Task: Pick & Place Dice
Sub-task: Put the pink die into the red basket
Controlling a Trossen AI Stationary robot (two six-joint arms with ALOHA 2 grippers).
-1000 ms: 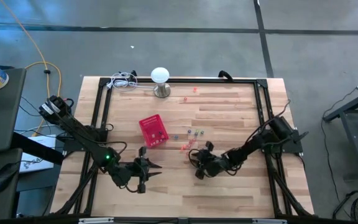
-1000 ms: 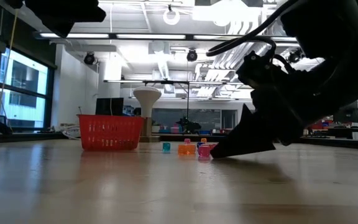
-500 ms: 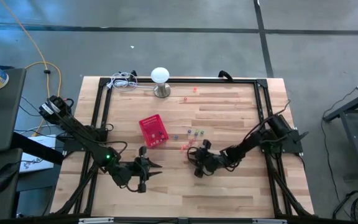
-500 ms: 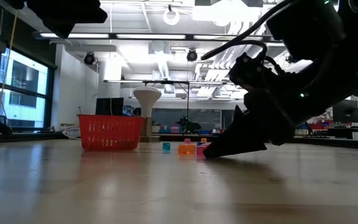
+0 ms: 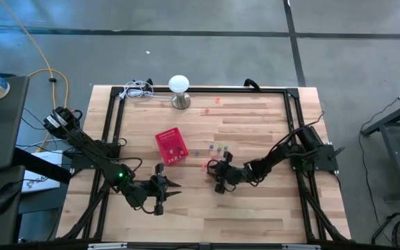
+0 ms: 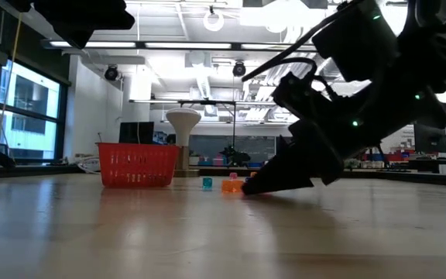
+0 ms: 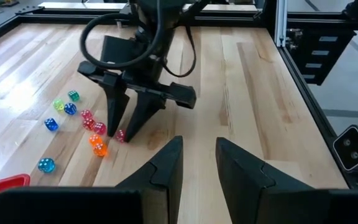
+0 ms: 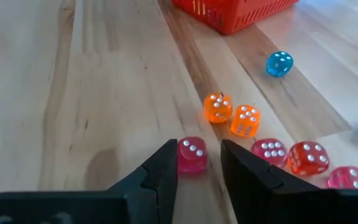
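Note:
Several tiny dice (image 8: 246, 120) in pink, red, orange, blue and green lie loose on the wooden table, right of the red mesh basket (image 5: 171, 146). My right gripper (image 8: 199, 148) is low at the table, open, with one pink die (image 8: 192, 157) between its fingertips. The left wrist view shows the same gripper (image 7: 122, 129) straddling that die (image 7: 120, 135). In the low view the gripper (image 6: 248, 188) hides the die, next to an orange die (image 6: 231, 185). My left gripper (image 5: 162, 192) waits open near the table's near edge. My right gripper comes down slanting from the table's right, and the pink die (image 8: 192, 157) rests on the table between its open fingers, close to one finger (image 8: 166, 163). Whether that finger touches it, I cannot tell.
The red basket (image 6: 138, 164) stands left of the dice. A white domed stand (image 5: 178, 89) and cables (image 5: 137, 90) sit at the far edge, with two stray dice (image 5: 212, 104) nearby. Black frame rails (image 5: 294, 118) border the table.
My right gripper has slid low over the table toward the left edge and slightly toward the far edge, into the group of dice; the pink die now sits between its fingertips and is hidden in the low view.

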